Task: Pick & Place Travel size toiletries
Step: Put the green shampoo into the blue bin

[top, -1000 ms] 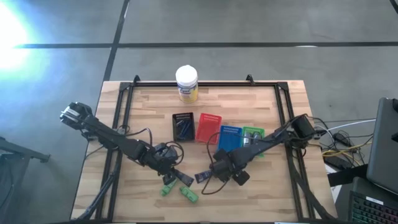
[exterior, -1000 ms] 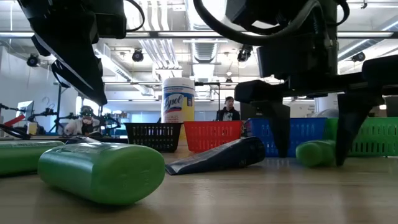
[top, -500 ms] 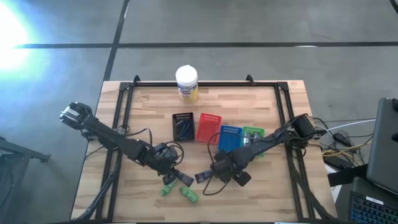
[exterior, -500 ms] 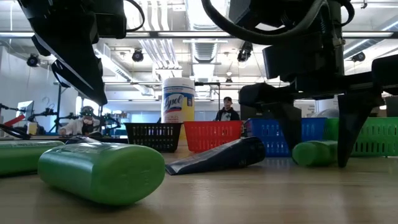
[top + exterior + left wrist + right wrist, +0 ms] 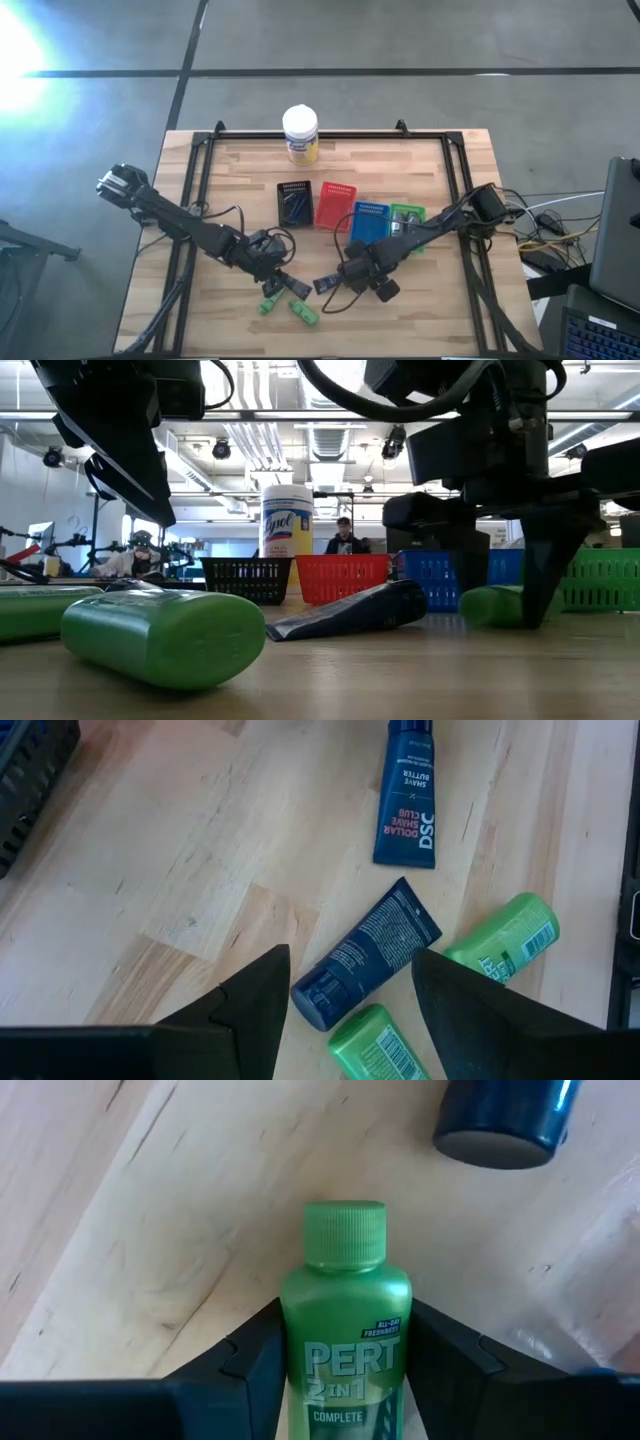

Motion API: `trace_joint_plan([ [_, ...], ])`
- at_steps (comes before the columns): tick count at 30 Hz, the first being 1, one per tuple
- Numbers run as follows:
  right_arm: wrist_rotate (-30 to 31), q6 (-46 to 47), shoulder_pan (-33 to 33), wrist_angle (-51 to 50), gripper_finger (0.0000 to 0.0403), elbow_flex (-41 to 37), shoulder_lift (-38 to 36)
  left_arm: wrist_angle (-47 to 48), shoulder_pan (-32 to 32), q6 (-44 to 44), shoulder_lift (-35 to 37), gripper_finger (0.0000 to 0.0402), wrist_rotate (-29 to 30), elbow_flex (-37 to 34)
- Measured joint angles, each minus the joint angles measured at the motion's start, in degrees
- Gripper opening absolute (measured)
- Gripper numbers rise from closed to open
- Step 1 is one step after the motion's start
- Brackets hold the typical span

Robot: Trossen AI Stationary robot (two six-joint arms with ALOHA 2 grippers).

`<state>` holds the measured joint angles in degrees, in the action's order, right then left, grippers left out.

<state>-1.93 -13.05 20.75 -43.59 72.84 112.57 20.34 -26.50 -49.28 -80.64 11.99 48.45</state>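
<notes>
The table carries a row of four trays near its centre: black tray, red tray, blue tray and green tray. A white-capped yellow jar stands beyond the black tray at the far edge. Bare wood lies open on both flanks of the tray row; the near strip is crowded.

The right gripper sits low on the near side of the blue tray, arm reaching in from the right edge. Its jaws straddle a green Pert bottle lying on the wood, fingers close at both flanks; contact cannot be confirmed. A dark cap lies just past it.

The left gripper hovers on the near side of the black tray, jaws spread, above a navy tube. Two green bottles lie beside that tube, and a blue shave-butter tube beyond.

The wrist views and the low view show labels. The low view shows a person behind the trays.
</notes>
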Motion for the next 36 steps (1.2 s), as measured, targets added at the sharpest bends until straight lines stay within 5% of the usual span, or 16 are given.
trace_joint_plan([
  [36,-0.5,3.1,0.0,0.7,0.016,0.0,-0.2,-0.1,0.0,-1.3,0.0,0.0216,0.1,0.0],
])
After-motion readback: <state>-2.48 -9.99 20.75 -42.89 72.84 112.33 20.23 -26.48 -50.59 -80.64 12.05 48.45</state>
